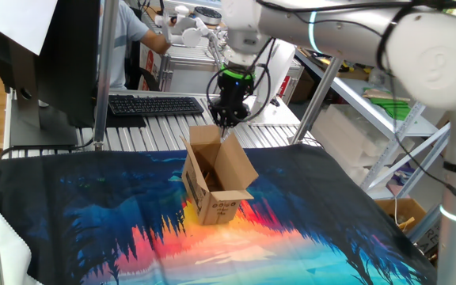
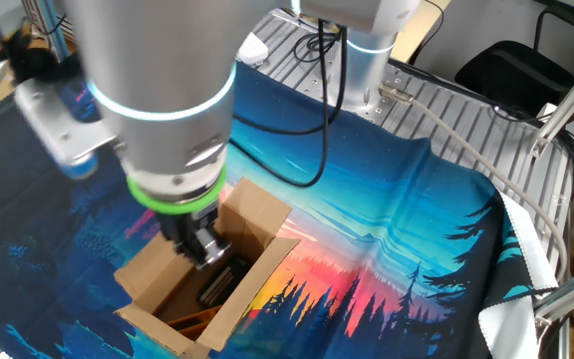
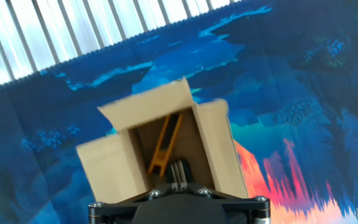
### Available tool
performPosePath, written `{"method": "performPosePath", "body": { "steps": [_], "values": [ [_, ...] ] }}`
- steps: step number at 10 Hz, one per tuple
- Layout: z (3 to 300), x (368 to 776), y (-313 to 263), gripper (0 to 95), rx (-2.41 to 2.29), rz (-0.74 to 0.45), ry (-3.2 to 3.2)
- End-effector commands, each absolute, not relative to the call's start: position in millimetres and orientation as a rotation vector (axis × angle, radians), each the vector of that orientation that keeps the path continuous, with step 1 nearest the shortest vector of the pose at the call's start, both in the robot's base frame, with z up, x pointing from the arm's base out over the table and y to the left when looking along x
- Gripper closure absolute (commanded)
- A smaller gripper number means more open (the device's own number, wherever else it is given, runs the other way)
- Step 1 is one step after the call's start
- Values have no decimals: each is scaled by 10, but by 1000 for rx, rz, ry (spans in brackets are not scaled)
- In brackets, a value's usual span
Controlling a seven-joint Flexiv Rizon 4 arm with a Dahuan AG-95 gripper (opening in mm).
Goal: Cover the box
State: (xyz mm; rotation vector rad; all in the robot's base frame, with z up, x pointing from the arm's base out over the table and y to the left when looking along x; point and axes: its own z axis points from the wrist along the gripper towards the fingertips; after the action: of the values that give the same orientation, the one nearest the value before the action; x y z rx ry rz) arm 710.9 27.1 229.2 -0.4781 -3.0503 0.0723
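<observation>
Small brown cardboard box [image 1: 216, 184] sits on a blue, orange and teal printed cloth [image 1: 307, 229] that covers the table, toward the cloth's far edge as one fixed view has it; black print shows on its near side. Flaps stand open, top uncovered. The far flap is raised upright, another flap angles out to the right. The gripper [image 1: 225, 120] hangs over the box, pointing straight down, fingers pinched fully together with nothing between them. In that fixed view its tip sits just at the upper edge of the raised far flap; contact cannot be judged. From the other fixed view the gripper [image 2: 205, 249] is above the open mouth of the box [image 2: 252, 214], near one side. The hand view looks down into the box [image 3: 222, 149]: an orange-yellow item [image 3: 165, 144] lies inside, the closed fingertips [image 3: 178, 178] low in the frame above the interior. A black keyboard [image 1: 155, 104] rests on the slatted metal surface beyond the cloth.
</observation>
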Motion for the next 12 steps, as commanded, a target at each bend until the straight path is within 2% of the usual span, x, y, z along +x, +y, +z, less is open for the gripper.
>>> {"method": "performPosePath", "body": {
  "steps": [1,12],
  "values": [
    [2296,7165,275,950,-473,72,-3053],
    [2270,7528,315,950,-482,68,-3050]
  ]
}}
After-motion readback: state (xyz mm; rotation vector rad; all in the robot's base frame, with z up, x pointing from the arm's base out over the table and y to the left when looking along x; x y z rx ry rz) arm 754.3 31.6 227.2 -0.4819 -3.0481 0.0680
